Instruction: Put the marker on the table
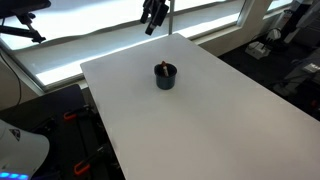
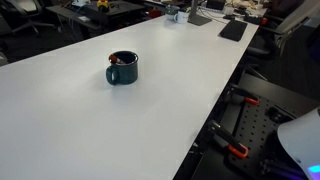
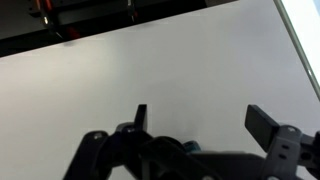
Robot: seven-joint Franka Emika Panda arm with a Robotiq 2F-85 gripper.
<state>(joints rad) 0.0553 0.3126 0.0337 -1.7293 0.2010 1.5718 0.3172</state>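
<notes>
Left part of the table (image 1: 110, 100) bare and white. The hand (image 1: 151, 24) hangs high over the far edge, well apart from everything, and the wrist view shows its fingers (image 3: 141, 118) spread wide, nothing between them. Just right of it and nearer the camera, the dark mug (image 1: 165, 77) stands upright mid-table. The marker (image 1: 161, 68) is inside the mug, reddish end up at the rim, so not yet on the table; same in both exterior views (image 2: 118, 61). Risks, as judgement: the mug opening looks tight for wide fingers, so a finger may hit the rim and tip or shove the mug; the thin marker could slip or rotate in the pinch; the handle side could snag. Hidden: most of the marker's body is down in the mug, its lean unclear. The wrist view shows only a small piece of the mug and no marker. The hand is cut off at the frame top and absent from one exterior view.
</notes>
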